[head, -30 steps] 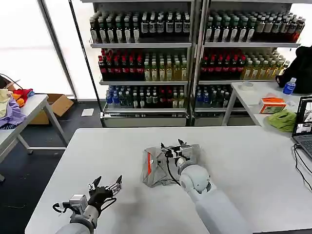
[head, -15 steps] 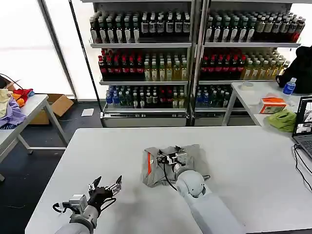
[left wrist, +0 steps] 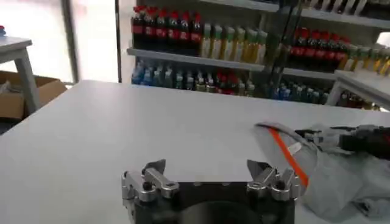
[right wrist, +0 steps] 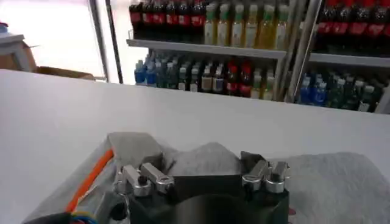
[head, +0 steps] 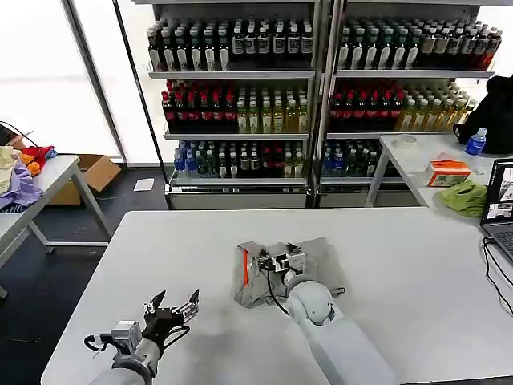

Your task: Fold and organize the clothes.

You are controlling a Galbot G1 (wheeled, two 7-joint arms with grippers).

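Item: one grey T-shirt (head: 276, 273), lying as a compact folded bundle at the centre of the white tabletop (head: 417, 281), orange collar strip (head: 244, 271) showing along its left edge; the chest print cannot be made out. Right hand (head: 280, 261): directly over the bundle's middle, fingers spread apart with nothing clamped between them, the cloth lying rumpled beneath in the right wrist view (right wrist: 341, 182). Change noted: a second ago this hand stood higher above the bundle; it has since come down over the shirt, and the right part of the bundle now lies spread and flatter. Reading: a fold has probably just been laid over or smoothed down, and the shirt looks close to its finished shape; what remains is likely a final tidy or moving it to a resting place. Left hand (head: 171, 310): one, parked near the tabletop's near-left corner, well apart from the shirt, fingers open and empty, unchanged across the second. Surroundings: two shelving units of bottled drinks (head: 240, 96) at the far side; one side table far left carrying a pile of coloured garments (head: 20, 172); one lime-green cloth (head: 466, 197) on the far-right table; one laptop (head: 501, 215) at the right edge.
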